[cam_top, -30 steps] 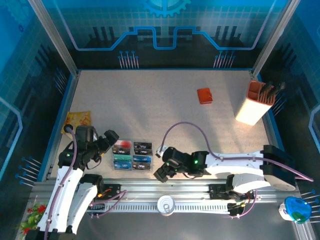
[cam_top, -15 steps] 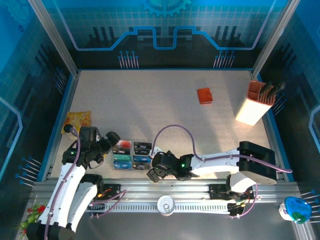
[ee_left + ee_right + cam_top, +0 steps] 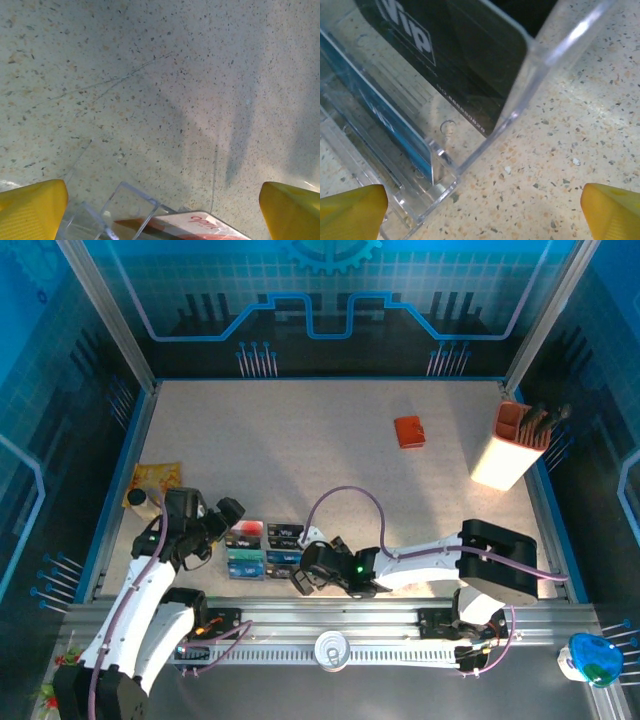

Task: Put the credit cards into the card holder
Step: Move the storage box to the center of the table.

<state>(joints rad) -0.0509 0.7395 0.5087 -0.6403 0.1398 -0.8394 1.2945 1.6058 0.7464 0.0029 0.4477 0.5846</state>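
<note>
Right gripper [image 3: 299, 580] had slid left to the clear tray [image 3: 532, 59]; it and the left gripper [image 3: 218, 530] gaped wide, empty.

our left arm [image 3: 140, 590] rises from the near-left corner of the worktop with its elbow bent. the left gripper [image 3: 218, 528] points right, low over the surface, its yellow fingertips [image 3: 31, 209] spread wide. our right arm [image 3: 440, 558] lies low along the near edge, reaching left. the right gripper [image 3: 300, 578] seems angled down, its own fingertips [image 3: 612, 211] wide apart.
</note>
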